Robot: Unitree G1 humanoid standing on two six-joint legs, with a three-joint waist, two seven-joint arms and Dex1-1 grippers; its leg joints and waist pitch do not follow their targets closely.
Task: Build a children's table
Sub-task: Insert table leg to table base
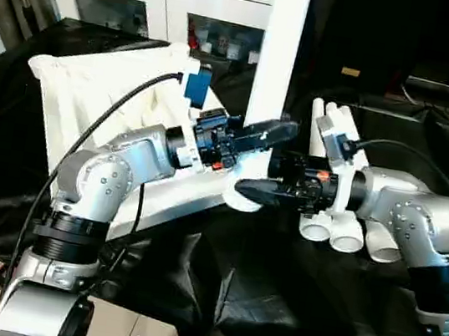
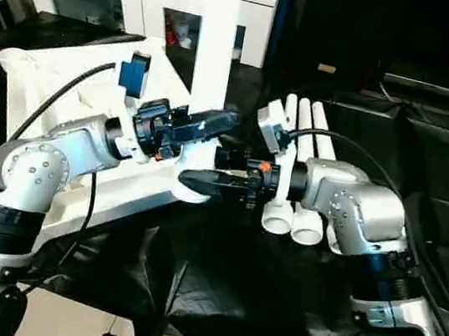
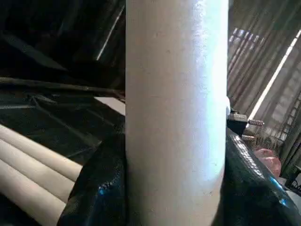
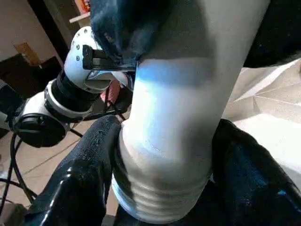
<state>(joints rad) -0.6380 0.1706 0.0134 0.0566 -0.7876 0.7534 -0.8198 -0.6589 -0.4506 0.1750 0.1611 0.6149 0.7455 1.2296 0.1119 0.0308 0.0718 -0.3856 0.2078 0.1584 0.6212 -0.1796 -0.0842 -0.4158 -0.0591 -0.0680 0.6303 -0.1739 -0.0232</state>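
Tabletop (image 1: 90, 106) lies underside-up on the black cloth (image 1: 232, 287). One leg (image 1: 278, 49) is upright in the air, threads still exposed, clamped by both left gripper (image 1: 268, 132) and right gripper (image 1: 259, 192). Three legs (image 1: 346, 228) lie unfitted alongside.

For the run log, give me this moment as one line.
stage: holding leg upright in the air | left gripper: on leg | right gripper: at threaded end | spare legs: three

Silver forearms (image 1: 114, 173) with round screwed joint housings, black wrist sections with orange accents, glossy black fingers (image 1: 276, 191), black cables (image 1: 101, 120), blue-fronted white wrist camera (image 1: 196, 85).
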